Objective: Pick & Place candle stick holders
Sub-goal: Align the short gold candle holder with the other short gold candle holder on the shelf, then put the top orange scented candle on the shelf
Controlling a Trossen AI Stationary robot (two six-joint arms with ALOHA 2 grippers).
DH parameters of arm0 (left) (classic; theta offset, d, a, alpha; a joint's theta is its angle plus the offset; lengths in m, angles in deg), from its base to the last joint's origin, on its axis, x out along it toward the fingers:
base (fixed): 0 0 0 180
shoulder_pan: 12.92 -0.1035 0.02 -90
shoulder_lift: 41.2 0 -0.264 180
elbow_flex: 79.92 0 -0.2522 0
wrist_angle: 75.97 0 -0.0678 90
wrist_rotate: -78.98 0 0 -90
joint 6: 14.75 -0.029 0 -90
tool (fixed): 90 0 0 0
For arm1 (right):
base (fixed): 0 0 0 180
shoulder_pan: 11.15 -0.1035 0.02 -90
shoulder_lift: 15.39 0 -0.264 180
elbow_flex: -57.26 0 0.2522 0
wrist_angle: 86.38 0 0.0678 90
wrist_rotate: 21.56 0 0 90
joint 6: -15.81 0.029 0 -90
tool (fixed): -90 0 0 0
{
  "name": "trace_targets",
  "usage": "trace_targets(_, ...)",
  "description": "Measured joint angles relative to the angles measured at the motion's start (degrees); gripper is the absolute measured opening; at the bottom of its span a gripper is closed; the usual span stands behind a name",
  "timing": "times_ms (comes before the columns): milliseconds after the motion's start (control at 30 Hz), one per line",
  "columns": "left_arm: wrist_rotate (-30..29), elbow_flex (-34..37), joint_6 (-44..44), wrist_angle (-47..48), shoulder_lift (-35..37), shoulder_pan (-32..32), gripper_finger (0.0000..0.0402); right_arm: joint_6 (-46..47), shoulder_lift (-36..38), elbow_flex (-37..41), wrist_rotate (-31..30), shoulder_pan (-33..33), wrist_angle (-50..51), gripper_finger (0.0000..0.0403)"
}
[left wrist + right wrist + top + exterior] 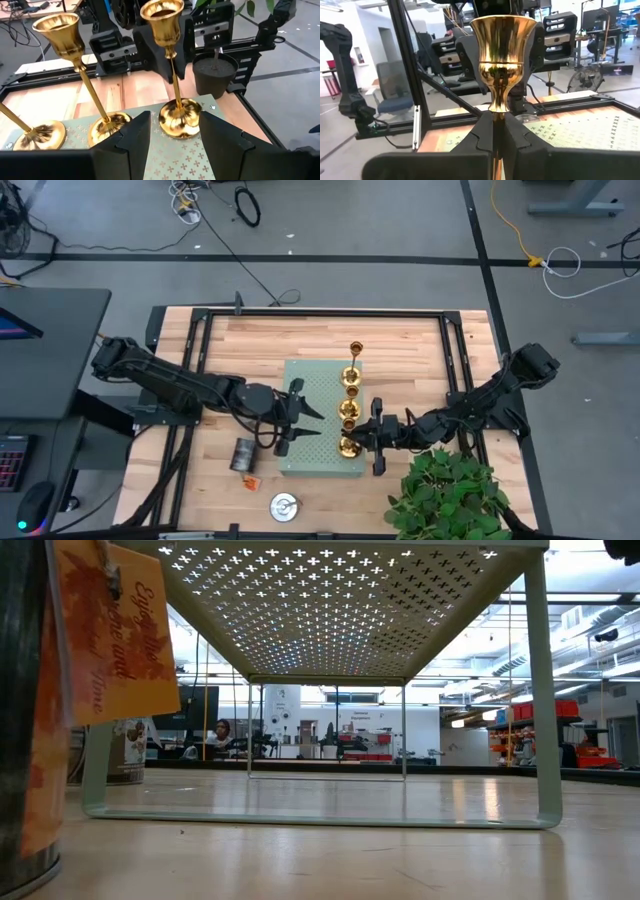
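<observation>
Right gripper round gold holder stem; base hidden

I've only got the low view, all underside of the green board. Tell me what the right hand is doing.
Observer: The right hand is shut on the stem of a gold holder.
Operator: Say where that holder stands.
Observer: Its base appears to rest on the green board, at the end of the gold row nearest the potted plant.
Operator: Now report the left hand.
Observer: The left hand is open over the middle of the board, pointing at that row and holding nothing.
</observation>
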Motion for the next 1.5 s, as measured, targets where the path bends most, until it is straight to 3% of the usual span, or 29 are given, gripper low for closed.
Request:
trace_targets(100, 0.00, 0.00, -0.02, 0.74, -0.02, 0.00, 0.0177, 0.27, 0.02, -0.02, -0.31, 0.00, 0.84, 0.0013)
trace_targets(433, -0.02, 0.00, -0.04, 1.42, -0.02, 0.00, 0.0177, 0.21, 0.04, -0.02, 0.14, 0.02, 3.15, 0.0090)
trace_targets(1033, 0.15, 0.00, -0.01, 1.64, 0.13, 0.06, 0.0177, 1.19, 7.05, -0.02, -3.39, -1.46, 14.48, 0.0145)
trace_targets(1500, -1.43, -0.02, -0.01, 16.34, 8.40, 0.57, 0.0177, 4.26, 16.26, -0.02, -2.79, -1.44, 30.12, 0.0190)
